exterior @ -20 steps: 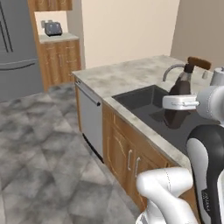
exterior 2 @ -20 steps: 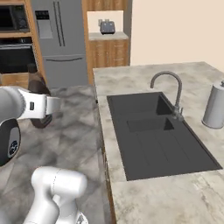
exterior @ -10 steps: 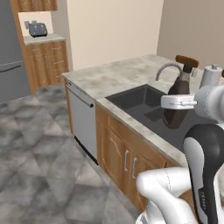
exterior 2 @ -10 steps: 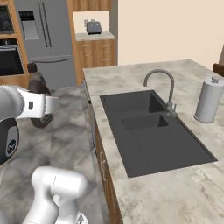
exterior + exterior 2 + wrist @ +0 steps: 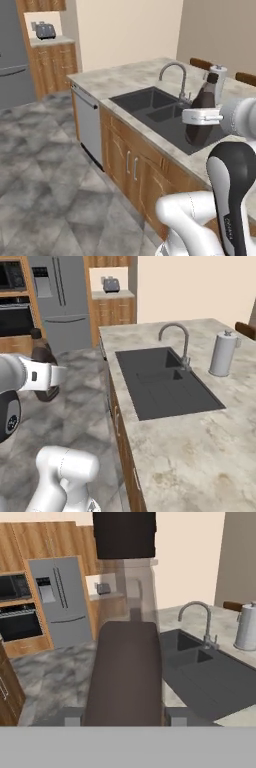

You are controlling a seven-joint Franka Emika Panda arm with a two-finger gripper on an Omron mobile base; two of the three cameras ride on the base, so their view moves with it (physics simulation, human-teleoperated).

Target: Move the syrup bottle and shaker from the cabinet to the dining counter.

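One dark brown, bulbous syrup bottle sat clamped in the white arm's two-finger gripper, fingers closed on its body. Its long axis was vertical, the narrow neck and small dark cap pointing up. It hung in the air beside the long marble-topped dining counter, near the inset black sink and curved faucet.

Glossy white rounded arm, dark grey joints, small markings

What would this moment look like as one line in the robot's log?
gripper: shut on syrup bottle | bottle: upright, in the air | place: beside dining counter, near sink | shaker: not delivered
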